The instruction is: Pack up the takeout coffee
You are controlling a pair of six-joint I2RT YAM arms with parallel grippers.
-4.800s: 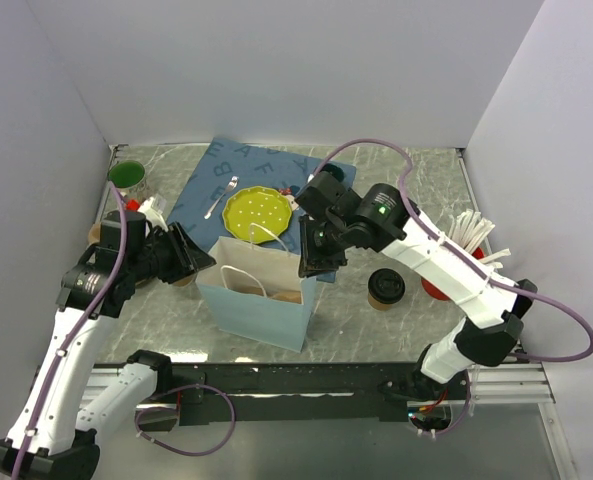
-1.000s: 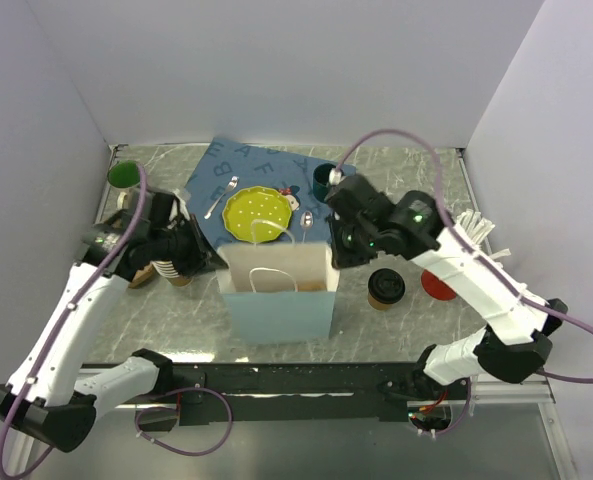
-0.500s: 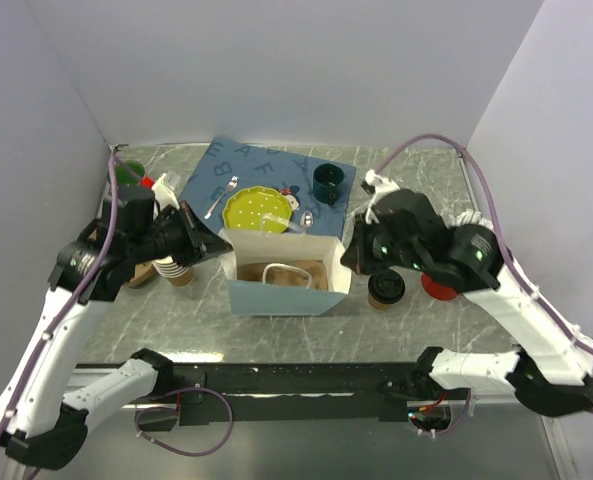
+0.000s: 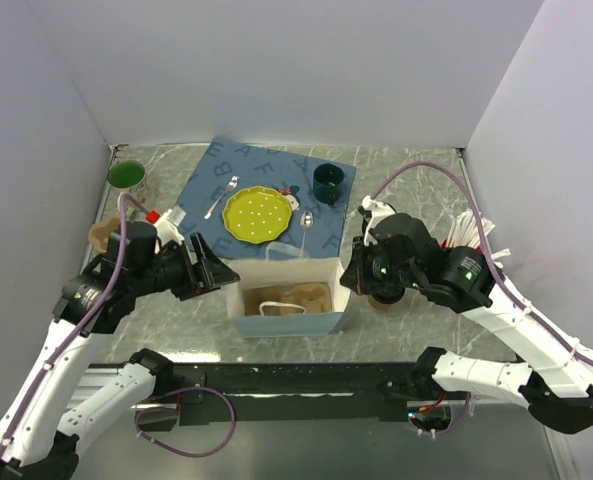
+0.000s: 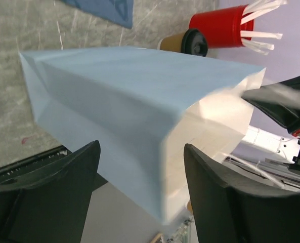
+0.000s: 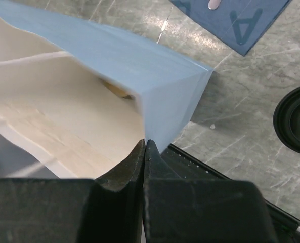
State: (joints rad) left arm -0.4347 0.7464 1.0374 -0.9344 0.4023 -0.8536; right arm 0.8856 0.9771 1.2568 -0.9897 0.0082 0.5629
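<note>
The takeout coffee (image 5: 182, 41), a brown paper cup with a black lid (image 6: 296, 119), stands on the marble table just right of the open light-blue paper bag (image 4: 286, 324). In the top view my right arm covers most of it. My right gripper (image 6: 145, 146) is shut on the bag's right rim and holds that side up. My left gripper (image 4: 216, 272) stands open just left of the bag. Its black fingers (image 5: 63, 187) are spread wide, and the bag's left side (image 5: 109, 101) lies in front of them, not gripped.
A red cup with white straws (image 5: 220, 25) stands to the right of the coffee. A yellow plate (image 4: 256, 213), a spoon and a dark green mug (image 4: 328, 184) lie on a blue mat (image 4: 226, 170) behind the bag. At far left are tan paper cups (image 4: 101, 235) and a green-filled cup (image 4: 126, 175).
My left gripper has opened and let go of the bag's left edge. The bag's mouth now stands wider and squarer. My right gripper stays shut on the right rim and has shifted to the right.
</note>
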